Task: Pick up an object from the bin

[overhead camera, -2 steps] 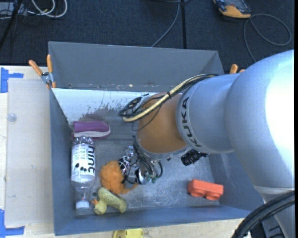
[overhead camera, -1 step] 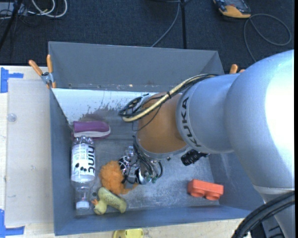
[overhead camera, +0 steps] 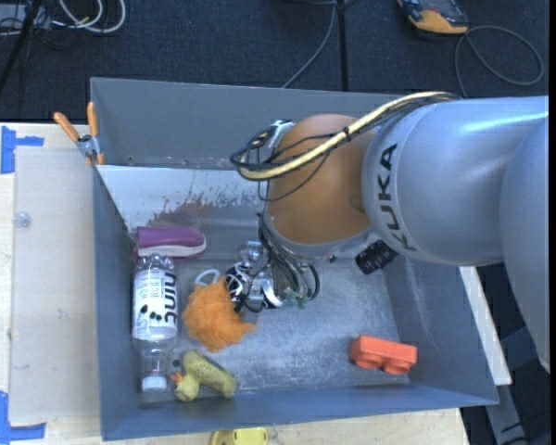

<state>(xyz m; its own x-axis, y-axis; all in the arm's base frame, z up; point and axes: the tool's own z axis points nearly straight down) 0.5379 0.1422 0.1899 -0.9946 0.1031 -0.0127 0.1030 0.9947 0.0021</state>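
My gripper hangs low in the middle of the bin, under the orange cover of the wrist. Its dark tips stand right beside the upper right edge of a fuzzy orange ball, touching or nearly touching it. Left of the ball lies a clear plastic bottle with a white label with black letters. A purple-pink flat thing rests at the back left, above the bottle. A yellow-green toy lies near the front wall, below the ball.
An orange block lies alone at the front right of the bin floor. The arm reaches in from the right and covers the back right part of the bin.
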